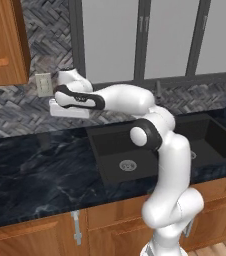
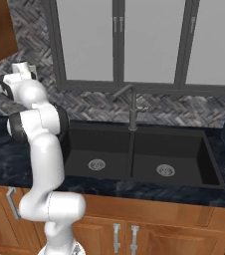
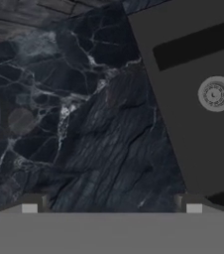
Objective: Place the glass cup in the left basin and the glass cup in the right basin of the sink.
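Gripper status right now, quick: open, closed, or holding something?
Gripper: open and empty, its dark fingertips wide apart above the dark marbled stone counter, beside the matte black left basin.

White glossy arm (image 1: pixel 172 165) built of rounded tubular segments, fat bulbous shoulder casing at the bottom. White round caps and dark grey-black bands at the joints, one cap (image 1: pixel 144 135) just in front of the sink (image 1: pixel 110 160), another band (image 2: pixel 16 124) left of it. Flat white hand block (image 1: pixel 69 109) under a black-trimmed wrist. No cables or screws visible.
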Available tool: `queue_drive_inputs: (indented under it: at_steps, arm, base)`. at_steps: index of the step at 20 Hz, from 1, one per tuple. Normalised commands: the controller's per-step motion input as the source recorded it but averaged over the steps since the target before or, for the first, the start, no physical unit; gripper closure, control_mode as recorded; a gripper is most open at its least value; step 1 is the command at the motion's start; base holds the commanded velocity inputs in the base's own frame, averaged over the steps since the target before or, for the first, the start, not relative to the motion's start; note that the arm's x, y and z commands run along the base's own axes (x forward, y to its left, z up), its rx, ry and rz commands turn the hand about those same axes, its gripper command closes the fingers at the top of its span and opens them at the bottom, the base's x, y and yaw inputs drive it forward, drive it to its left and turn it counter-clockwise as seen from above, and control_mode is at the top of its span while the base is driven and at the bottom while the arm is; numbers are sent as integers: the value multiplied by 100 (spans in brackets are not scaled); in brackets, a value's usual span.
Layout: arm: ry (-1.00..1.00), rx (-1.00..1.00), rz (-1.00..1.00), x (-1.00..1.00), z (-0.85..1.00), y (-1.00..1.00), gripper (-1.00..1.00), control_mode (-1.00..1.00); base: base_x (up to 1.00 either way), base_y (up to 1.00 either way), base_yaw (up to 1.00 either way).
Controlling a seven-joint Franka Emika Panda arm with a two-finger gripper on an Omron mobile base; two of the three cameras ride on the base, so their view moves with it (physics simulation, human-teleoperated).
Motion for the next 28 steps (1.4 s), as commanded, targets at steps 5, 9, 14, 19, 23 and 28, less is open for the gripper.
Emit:
queue_drive_inputs:
  at_steps: [5, 9, 14, 19, 23, 28]
  arm:
    - [5, 0, 4, 1, -21, 28, -100, -100]
    - [4, 0, 4, 0, -23, 25, -100, -100]
    - [0, 0, 1, 4, -12, 18, -100, -100]
    - [0, 0, 0, 17, -5, 9, -100, -100]
    - [0, 0, 0, 17, -9, 17, -100, -100]
    - [0, 0, 0, 10, -14, 19, -100, -100]
  base:
    - [0, 0, 0]
    - [0, 0, 0]
    - [0, 0, 0]
    - [0, 0, 0]
    - [0, 0, 0]
    - [0, 0, 0]
